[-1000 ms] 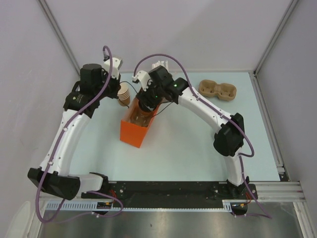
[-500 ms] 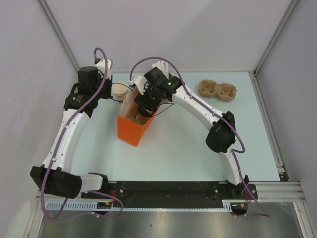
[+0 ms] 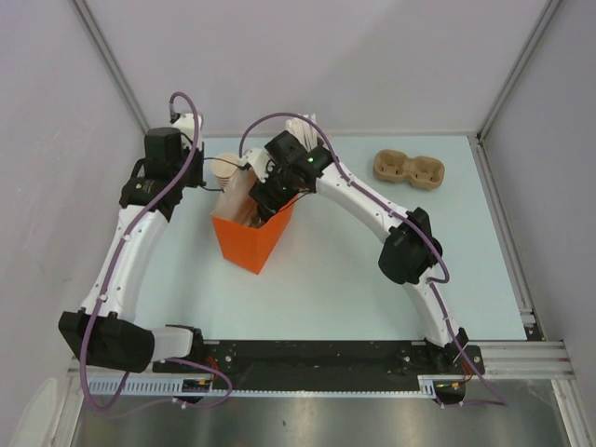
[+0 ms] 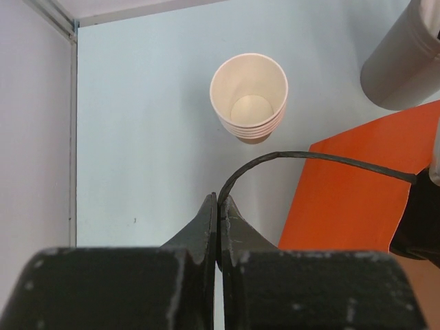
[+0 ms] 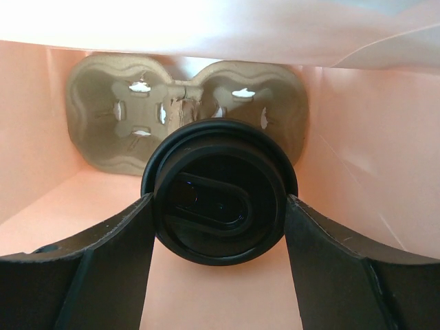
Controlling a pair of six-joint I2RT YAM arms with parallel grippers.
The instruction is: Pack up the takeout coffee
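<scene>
One black-lidded paper coffee cup point(image 5: 220, 185) inside orange paper bag point(image 3: 240, 250), probably light, crushable: right gripper point(image 5: 220, 210) clamped across stiffer lid rim. Left gripper point(image 4: 218, 206) pinching black cord handle point(image 4: 289, 157).

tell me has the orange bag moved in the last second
Yes: the orange bag has slid left, away from the fixed cardboard carrier at the back right.

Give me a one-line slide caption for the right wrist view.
Inside the orange bag, the right gripper holds a black-lidded coffee cup above the pulp cup carrier lying at the bottom.
</scene>
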